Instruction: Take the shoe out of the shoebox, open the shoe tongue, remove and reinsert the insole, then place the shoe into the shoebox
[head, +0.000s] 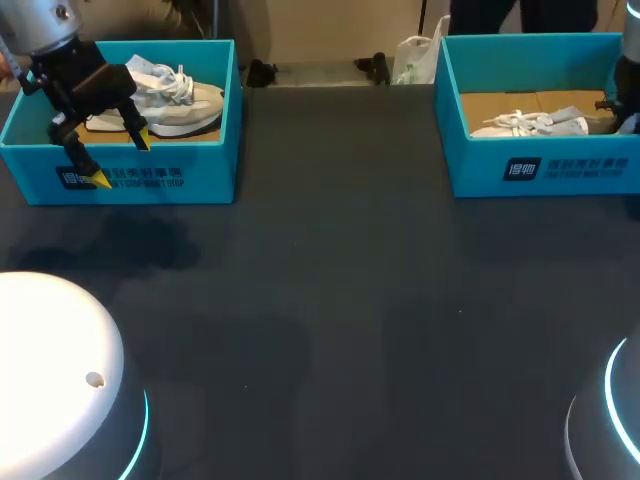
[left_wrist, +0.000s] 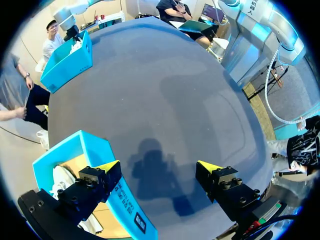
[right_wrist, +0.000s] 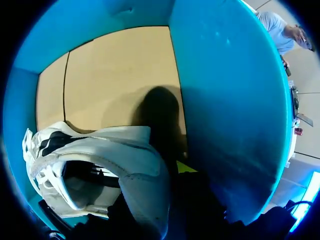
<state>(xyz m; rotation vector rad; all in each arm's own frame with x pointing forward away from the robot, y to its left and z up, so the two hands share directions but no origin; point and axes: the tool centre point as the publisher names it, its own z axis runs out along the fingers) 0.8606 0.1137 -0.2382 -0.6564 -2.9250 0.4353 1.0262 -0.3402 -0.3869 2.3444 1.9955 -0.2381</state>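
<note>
Left gripper (head: 122, 160): jaws wide apart, holding nothing. Straddling the near wall of the left shoebox (head: 150, 182) at far left, with one fingertip over the inside and the other out over the table (head: 330, 300). Left shoe (head: 175, 100) inside, untouched.

Right gripper (right_wrist: 172, 182): down inside the right shoebox (head: 540, 165) at far right, close to its right wall, right at the heel of the right shoe (right_wrist: 115, 155). Jaw state: can't tell, mostly hidden behind the shoe. Could be clamped on the heel or merely against it.

Reading the step as placement of the right shoe into the box.

Risks from here:
- Grip on the soft heel collar only: likely to fold or slip on the lift, dragging the toe and dropping the shoe back in.
- Little room between heel and right wall: possible scraping, or hauling the light box up or sideways along with the gripper as it leaves. No hold-down on that box.
- Left side: going straight down from this pose means landing on the wall edge, then crushing or shoving the box. Better to shift farther in over the shoe first.
</note>
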